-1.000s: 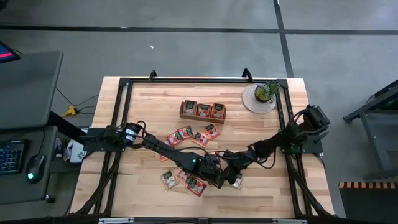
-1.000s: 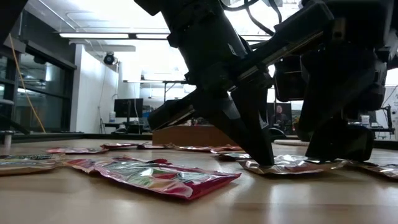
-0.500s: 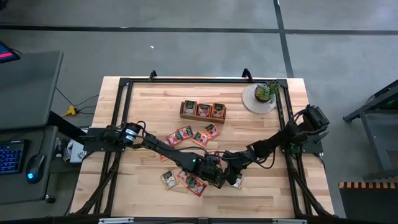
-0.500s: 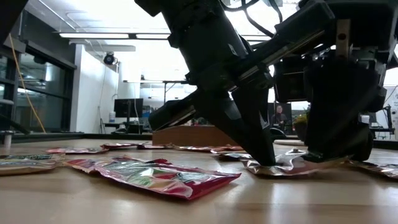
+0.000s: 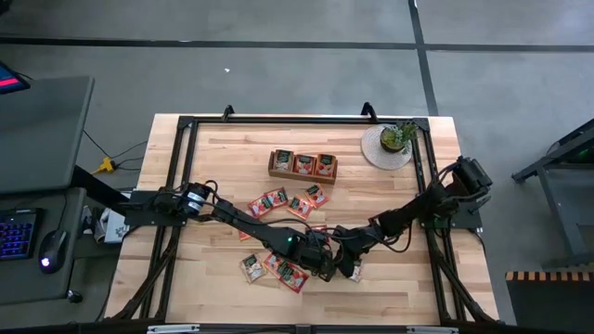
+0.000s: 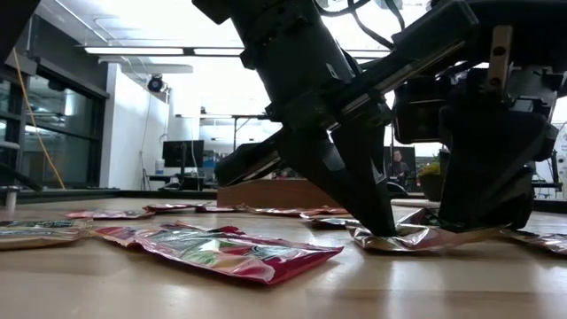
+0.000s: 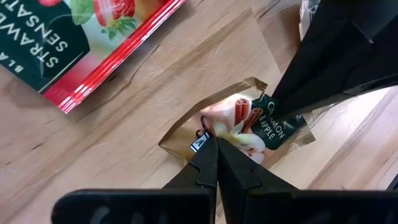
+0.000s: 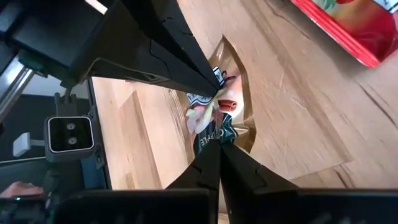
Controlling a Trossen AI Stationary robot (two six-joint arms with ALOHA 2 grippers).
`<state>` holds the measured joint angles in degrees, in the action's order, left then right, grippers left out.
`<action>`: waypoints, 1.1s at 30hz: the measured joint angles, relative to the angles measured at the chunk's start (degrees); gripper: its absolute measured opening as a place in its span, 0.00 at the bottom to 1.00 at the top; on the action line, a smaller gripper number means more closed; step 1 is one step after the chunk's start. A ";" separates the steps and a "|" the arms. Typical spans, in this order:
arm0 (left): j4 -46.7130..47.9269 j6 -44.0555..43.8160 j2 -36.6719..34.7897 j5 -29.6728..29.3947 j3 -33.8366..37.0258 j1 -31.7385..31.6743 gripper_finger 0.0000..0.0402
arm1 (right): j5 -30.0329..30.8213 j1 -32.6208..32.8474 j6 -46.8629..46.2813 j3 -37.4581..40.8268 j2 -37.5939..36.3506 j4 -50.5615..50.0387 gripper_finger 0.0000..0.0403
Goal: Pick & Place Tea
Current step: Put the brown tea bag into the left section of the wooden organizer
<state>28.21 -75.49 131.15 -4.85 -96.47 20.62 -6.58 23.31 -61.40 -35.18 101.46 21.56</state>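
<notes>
Both jaws are pinched on one sachet (image 7: 249,127) at the table's near middle: left gripper (image 7: 216,144) and right gripper (image 8: 219,146) at opposite edges; one should release before lifting, lest it tear

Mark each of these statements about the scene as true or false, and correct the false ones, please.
1. Both grippers pinch the same cinnamon-apple sachet. True: the left gripper holds one edge and the right gripper the opposite edge.
2. The wooden tray is empty. False: sachets show in all three of its compartments.
3. The potted plant stands at the table's far right corner, on a round pale mat. True.
4. The left gripper's fingers are spread wide open. False: they are shut together on the sachet.
5. A red strawberry sachet lies flat on the table near the left gripper. True.
</notes>
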 joint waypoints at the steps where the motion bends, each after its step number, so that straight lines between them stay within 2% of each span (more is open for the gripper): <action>1: -0.11 0.58 0.00 0.10 0.00 0.00 0.00 | 0.14 0.00 0.20 0.02 -0.43 -0.27 0.00; 9: -1.80 2.16 0.07 1.30 0.00 -0.09 0.00 | 0.91 0.07 1.46 0.17 -2.26 -2.47 0.00; 13: -1.73 5.64 -0.90 0.99 0.00 -0.07 0.01 | 1.85 1.12 1.84 0.13 -2.31 -3.58 0.00; 19: -1.06 9.45 -2.59 0.58 0.14 -0.82 0.13 | 3.43 2.01 1.90 0.11 -2.40 -3.74 0.00; 25: 3.80 11.02 -5.09 1.01 0.39 -1.09 0.28 | 2.75 2.24 2.79 0.11 -2.57 -4.04 0.00; 28: 8.67 12.33 -6.93 0.93 0.38 -1.11 0.32 | 2.59 2.23 3.26 0.11 -2.57 -4.20 0.00; 33: 14.57 14.29 -10.26 -2.41 0.26 -1.11 0.33 | 2.31 2.23 4.86 0.09 -2.60 -4.21 0.00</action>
<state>42.78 -61.20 120.89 -7.26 -96.20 19.51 -4.27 25.54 -56.54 -35.09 98.86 17.35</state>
